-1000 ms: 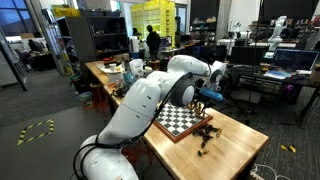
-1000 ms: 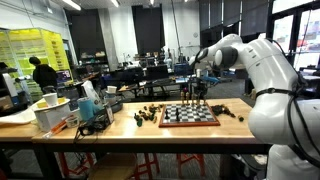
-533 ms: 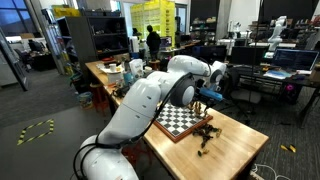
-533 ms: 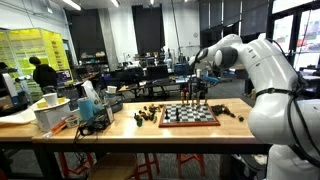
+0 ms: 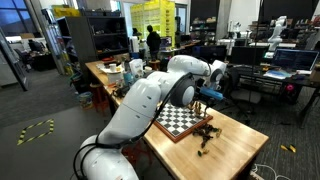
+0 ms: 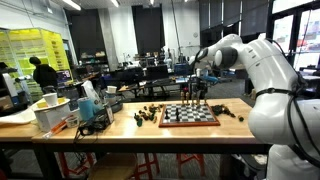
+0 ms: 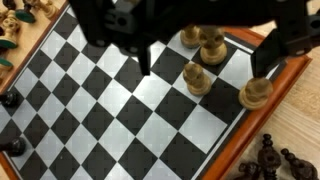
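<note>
The gripper (image 7: 203, 70) hangs over the chessboard (image 7: 120, 120) with its fingers (image 7: 272, 50) spread wide and holding nothing. In the wrist view, a light pawn (image 7: 197, 78) stands upright on a square in the gap between them and touches neither finger. Three more light pieces (image 7: 211, 45) stand close by toward the same corner, one of them (image 7: 255, 93) right at the wooden border under the far finger. Most of the board is bare. Two dark pieces (image 7: 10, 122) stand at the opposite edge, and the rest are off the board: a dark cluster (image 7: 272, 160) on the wooden surface (image 7: 300, 110) past the corner, and a mixed group (image 7: 20, 18) beyond the other side. In both exterior views the gripper (image 5: 203, 97) (image 6: 196, 90) is poised low above the board (image 5: 183, 122) (image 6: 189, 115), though how close the fingertips are to the squares cannot be told. By my reading little is done so far. The fingers are lined up around the pawn, but no grasp is made, no piece is lifted, and most pieces lie scattered off the squares.
</note>
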You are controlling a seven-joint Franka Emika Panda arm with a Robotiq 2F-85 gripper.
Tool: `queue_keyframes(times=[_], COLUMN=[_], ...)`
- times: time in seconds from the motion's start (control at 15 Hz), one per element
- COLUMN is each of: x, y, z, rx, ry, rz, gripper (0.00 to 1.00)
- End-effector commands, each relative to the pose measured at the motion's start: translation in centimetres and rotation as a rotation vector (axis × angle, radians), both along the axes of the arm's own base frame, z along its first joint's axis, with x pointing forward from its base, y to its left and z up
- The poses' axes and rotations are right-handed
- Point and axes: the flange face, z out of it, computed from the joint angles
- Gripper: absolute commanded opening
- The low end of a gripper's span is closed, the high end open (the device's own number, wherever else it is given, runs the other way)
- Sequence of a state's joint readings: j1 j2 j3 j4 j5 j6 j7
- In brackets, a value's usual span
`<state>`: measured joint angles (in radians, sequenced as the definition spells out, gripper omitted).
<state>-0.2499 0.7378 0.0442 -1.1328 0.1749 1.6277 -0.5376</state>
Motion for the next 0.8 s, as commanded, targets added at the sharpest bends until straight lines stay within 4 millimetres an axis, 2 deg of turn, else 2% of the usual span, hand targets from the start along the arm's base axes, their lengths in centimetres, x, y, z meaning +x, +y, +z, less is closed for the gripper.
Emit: queue_keyframes(times=[0.0, 0.47, 0.6, 0.67, 0.73], x=[0.8, 0.4, 0.2, 0.6, 0.6], y=[-0.2, -2.7, -4.1, -3.1, -3.6], z=[1.5, 3.3, 4.4, 2.8, 3.0], rx=[-0.037, -0.083, -0.092, -0.078, -0.084], ry=[-0.03, -0.058, -0.1, -0.067, -0.081], rz=[0.019, -0.001, -0.054, -0.026, -0.035], gripper=[1.0, 1.0, 1.0, 1.0, 1.0])
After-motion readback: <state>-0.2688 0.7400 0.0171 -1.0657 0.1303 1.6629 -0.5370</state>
